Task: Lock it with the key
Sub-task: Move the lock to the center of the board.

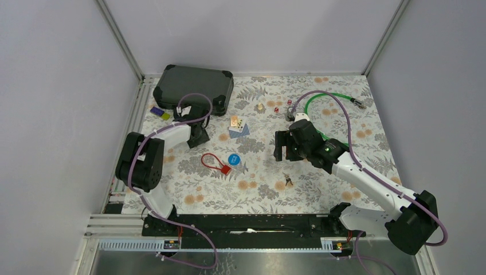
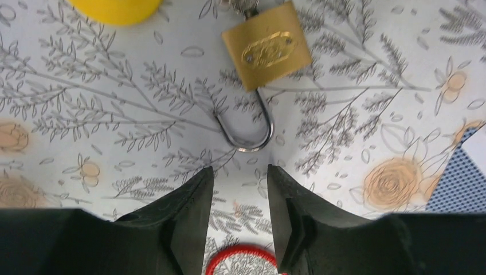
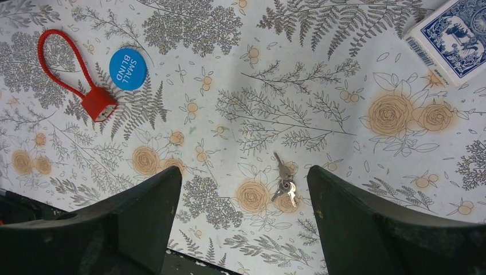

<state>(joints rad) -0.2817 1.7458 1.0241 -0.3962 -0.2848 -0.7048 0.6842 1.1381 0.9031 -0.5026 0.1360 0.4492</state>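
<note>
The left hand [image 2: 238, 179] hangs low over the floral surface [image 2: 86, 114], its fingers partly apart and gripping nothing. The brass padlock [image 2: 267, 51] lies at its 12 o'clock, shackle toward the tips. The right hand [image 3: 245, 177] is spread wide above the keys [image 3: 283, 184], which lie untouched between its fingers.

White capitals spelling "SMALL BLIND" stand in two lines on a round blue disc [image 3: 128, 69]. In the right wrist view the disc lies at about one o'clock from the body of the red cable lock [image 3: 97, 103]. The brass padlock [image 2: 267, 52] bears a raised oval emblem on its face, with lettering too blurred to read. The blue-patterned card box [image 3: 453, 37] carries a barcode and small print along one edge, too small to read.
</note>
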